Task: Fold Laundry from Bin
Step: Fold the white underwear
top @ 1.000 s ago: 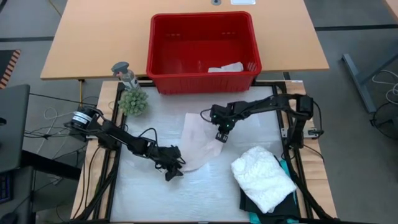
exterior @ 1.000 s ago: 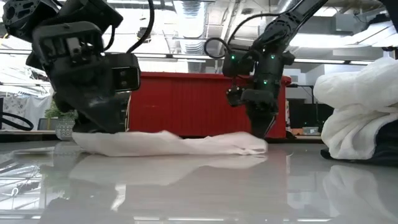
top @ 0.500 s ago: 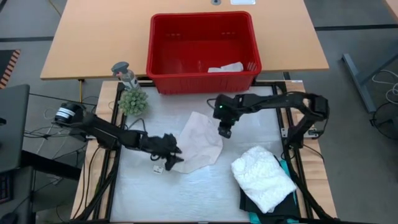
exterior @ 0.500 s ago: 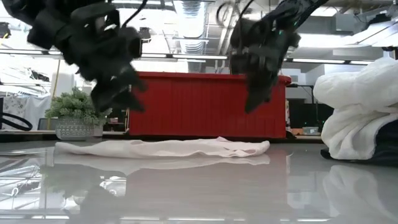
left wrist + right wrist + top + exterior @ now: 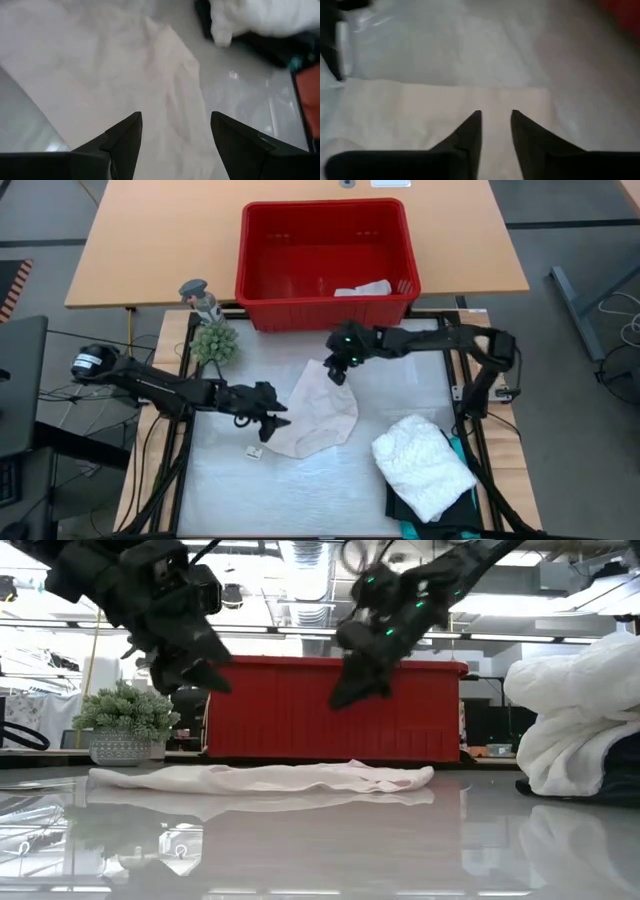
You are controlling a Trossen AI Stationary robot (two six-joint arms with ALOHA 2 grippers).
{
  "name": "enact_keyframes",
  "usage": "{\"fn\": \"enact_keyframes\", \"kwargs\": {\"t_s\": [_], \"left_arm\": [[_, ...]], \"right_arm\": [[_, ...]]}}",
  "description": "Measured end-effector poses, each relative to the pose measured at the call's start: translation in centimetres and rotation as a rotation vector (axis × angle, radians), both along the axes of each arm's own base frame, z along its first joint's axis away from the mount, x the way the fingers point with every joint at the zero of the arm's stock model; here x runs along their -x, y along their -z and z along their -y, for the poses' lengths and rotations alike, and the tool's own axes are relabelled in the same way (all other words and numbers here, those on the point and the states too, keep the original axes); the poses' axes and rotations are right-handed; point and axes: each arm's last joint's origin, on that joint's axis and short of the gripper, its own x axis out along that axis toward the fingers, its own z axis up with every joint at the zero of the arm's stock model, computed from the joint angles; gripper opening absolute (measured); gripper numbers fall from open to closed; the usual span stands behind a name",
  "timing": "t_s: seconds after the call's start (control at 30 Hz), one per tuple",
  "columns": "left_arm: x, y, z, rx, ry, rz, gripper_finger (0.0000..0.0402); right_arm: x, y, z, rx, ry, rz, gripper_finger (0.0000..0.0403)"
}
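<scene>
Glossy white tabletop fronts a wooden table carrying the red bin, where a small white cloth lies against the near wall. A pale garment lies flat and released at the middle of the tabletop, folded into a rounded shape. The left gripper hangs just off the garment's left edge, above the surface, its fingers spread apart with nothing between them; its wrist view looks down on the garment's creased cloth. The right gripper hovers over the garment's far corner, nearest the bin, fingers parted by a narrow gap and empty; the garment's straight edge runs just ahead of them. In the low view both grippers float clear above the garment, which stretches flat in front of the bin. A folded white lacy top sits at the near right, stacked on dark and teal garments. A small potted plant stands at the far left corner.
</scene>
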Motion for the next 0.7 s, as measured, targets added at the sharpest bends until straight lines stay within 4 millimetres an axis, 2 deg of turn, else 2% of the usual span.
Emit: {"fn": "enact_keyframes", "kwargs": {"t_s": [0.13,0.3,0.5,0.7], "left_arm": [[0.2,0.8,0.3,0.001,0.009,-0.075,0.0226],[0.7,1.3,0.8,-0.003,-0.002,-0.135,0.0226],[0.9,1.3,1.4,-0.023,-0.025,-0.14,0.0226],[1.0,1.3,1.7,-0.039,-0.04,-0.136,0.0226]], "right_arm": [[-2.7,0.8,1.7,-0.034,-0.014,-0.008,0.0157],[-4.9,3.4,3.2,-0.017,0.018,-0.161,0.0204],[-6.1,5.8,4.1,-0.007,0.06,-0.322,0.0211],[-6.7,7.0,4.4,-0.036,0.115,-0.378,0.019]]}}
